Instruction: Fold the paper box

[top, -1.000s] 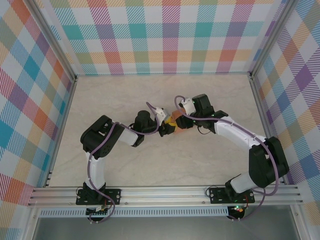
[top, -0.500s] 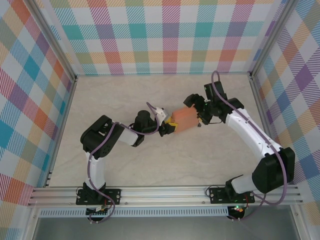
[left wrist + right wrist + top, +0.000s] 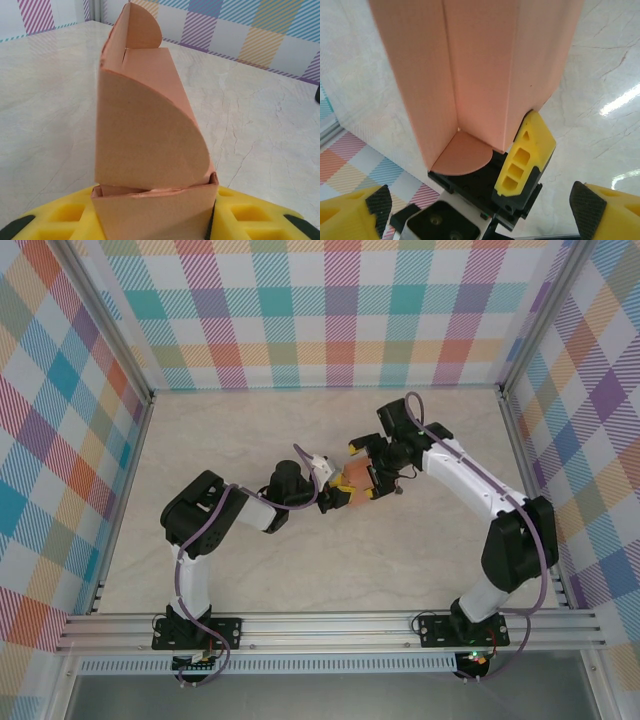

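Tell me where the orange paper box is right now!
In the top view, the paper box is near the middle of the table, pinched by the left gripper. The open right gripper is close on its other side.

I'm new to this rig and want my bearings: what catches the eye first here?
The salmon paper box, rounded flaps open, is held mid-table in the left hand. The right hand is beside it, fingers spread wide. Bright plaid walls ring the marble-look table.

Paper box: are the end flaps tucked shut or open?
Open. On the paper box, the rounded far flap stands up untucked.
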